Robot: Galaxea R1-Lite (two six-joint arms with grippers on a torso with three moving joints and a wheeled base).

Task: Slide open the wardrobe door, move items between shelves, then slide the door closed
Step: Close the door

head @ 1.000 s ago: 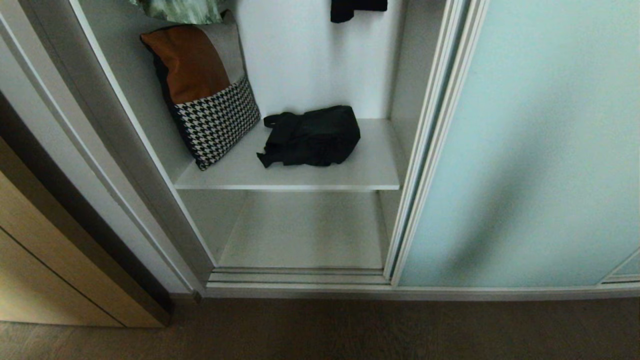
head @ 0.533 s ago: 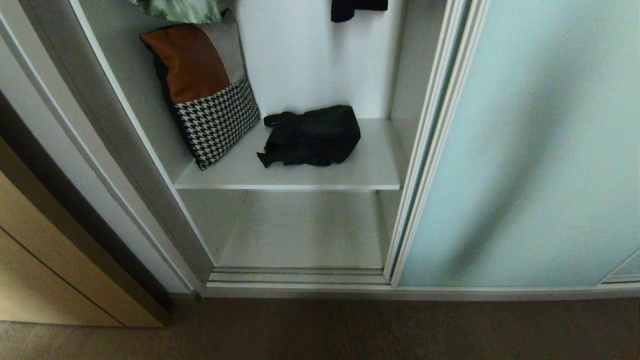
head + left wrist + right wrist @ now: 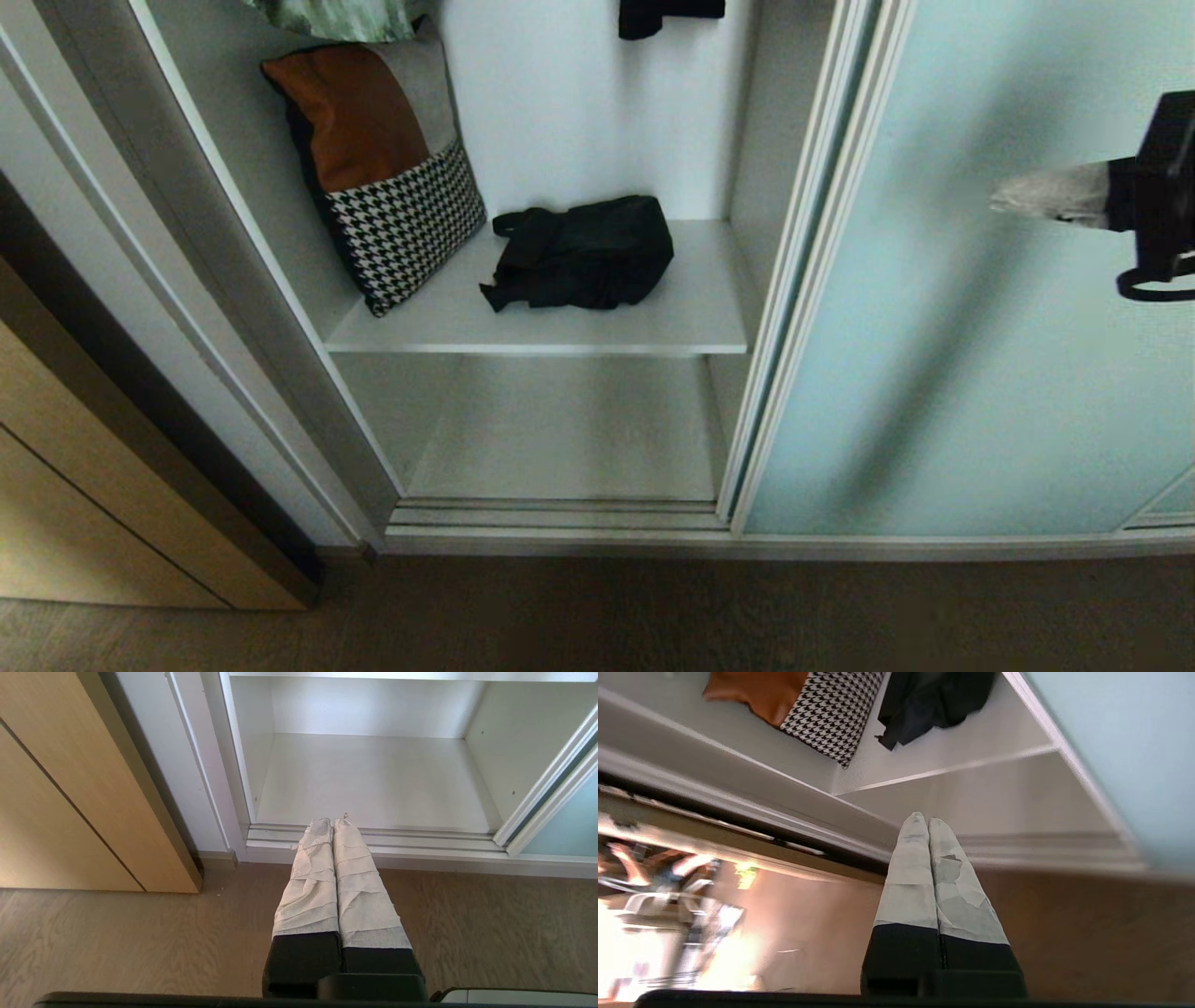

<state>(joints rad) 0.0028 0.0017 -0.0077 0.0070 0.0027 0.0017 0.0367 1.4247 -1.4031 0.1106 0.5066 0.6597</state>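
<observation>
- Sliding wardrobe door of frosted aqua glass fills the right half of the head view, already pushed aside, so the compartment at centre is open.
- Black fabric bundle lies at centre on the upper shelf, straps loose, just beside a cushion leaning in the upper left; the lower shelf shows nothing on it, probably the destination.
- Right gripper shows at the right edge in front of the glass, fingers pressed together and empty.
- Left gripper, likewise closed, hangs low over the wood floor near the door track.
- Door frame edge stands between the right gripper and the bundle.
</observation>
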